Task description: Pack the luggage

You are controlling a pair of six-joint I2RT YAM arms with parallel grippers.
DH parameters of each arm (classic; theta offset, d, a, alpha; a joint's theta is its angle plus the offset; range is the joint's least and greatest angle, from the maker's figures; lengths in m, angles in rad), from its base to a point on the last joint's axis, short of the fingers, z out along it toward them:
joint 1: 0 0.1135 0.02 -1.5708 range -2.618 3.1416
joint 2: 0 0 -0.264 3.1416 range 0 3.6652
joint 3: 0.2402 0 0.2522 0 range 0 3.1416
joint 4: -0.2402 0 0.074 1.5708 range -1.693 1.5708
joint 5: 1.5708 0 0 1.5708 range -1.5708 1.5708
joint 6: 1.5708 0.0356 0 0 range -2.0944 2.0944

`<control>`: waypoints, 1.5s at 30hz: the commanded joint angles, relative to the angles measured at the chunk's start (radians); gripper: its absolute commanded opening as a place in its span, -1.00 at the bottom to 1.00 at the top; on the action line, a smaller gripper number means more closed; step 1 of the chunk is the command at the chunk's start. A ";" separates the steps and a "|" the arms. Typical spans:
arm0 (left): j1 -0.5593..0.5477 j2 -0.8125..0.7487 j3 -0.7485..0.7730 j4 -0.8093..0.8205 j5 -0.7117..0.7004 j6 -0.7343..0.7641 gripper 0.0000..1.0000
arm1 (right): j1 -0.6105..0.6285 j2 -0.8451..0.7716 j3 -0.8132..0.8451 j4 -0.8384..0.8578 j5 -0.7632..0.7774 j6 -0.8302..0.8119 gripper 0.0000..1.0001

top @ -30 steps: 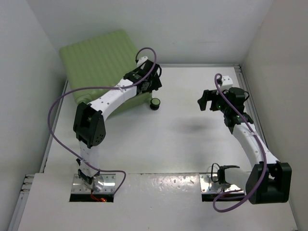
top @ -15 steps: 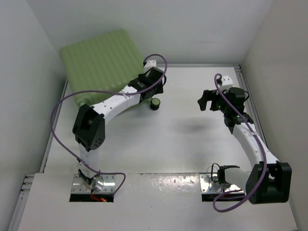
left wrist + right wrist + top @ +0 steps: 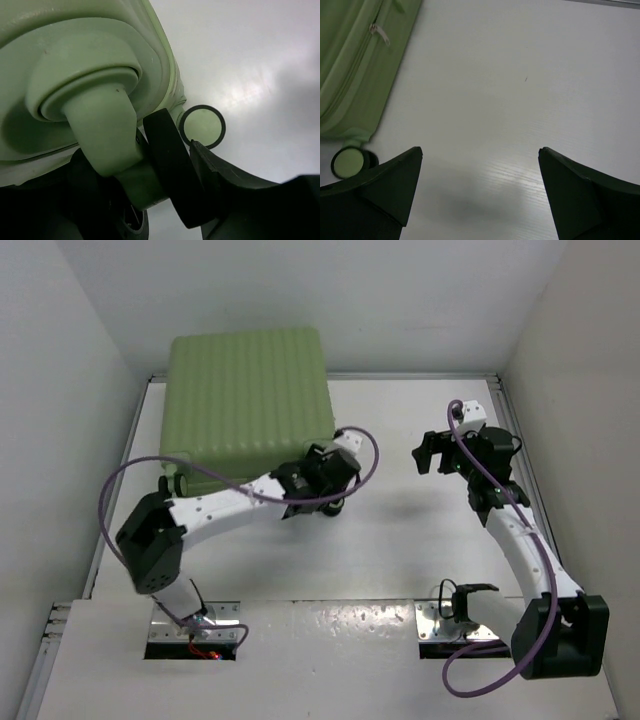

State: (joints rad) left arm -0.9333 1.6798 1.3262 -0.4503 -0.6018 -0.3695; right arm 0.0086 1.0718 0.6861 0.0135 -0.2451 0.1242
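Two tools: left tool clamps the luggage (at a wheel leg); right tool gapes, holding nothing.

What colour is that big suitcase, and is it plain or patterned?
The luggage is pale green with a ribbed shell, clearest in the top external view.

Luggage and wheel at left

One luggage at eleven o'clock, one wheel showing at its five o'clock corner; two grippers: left gripper, right gripper.
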 commanded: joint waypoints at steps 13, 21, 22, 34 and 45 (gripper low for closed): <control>-0.124 -0.742 -0.541 -0.004 0.297 0.725 -1.00 | -0.002 -0.049 -0.013 0.028 -0.105 -0.061 0.98; 0.115 -0.943 -0.616 -0.146 0.415 0.963 -1.00 | -0.004 -0.021 -0.005 0.123 -0.132 -0.043 0.98; 0.131 -0.956 -0.616 -0.165 0.415 0.975 -1.00 | -0.033 -0.012 0.000 0.161 -0.116 -0.034 0.98; 0.208 -1.088 -0.383 -0.226 0.585 0.810 0.99 | -0.064 0.454 0.352 0.425 -0.025 0.213 0.98; 0.208 -1.026 -0.194 -0.143 -0.106 0.337 0.89 | 0.042 0.974 0.937 0.382 -0.046 0.181 0.98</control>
State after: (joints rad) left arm -0.7265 0.6281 1.1179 -0.6136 -0.3752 0.1490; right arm -0.0017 1.9709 1.5200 0.3611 -0.2687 0.3210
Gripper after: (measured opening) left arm 0.956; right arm 0.986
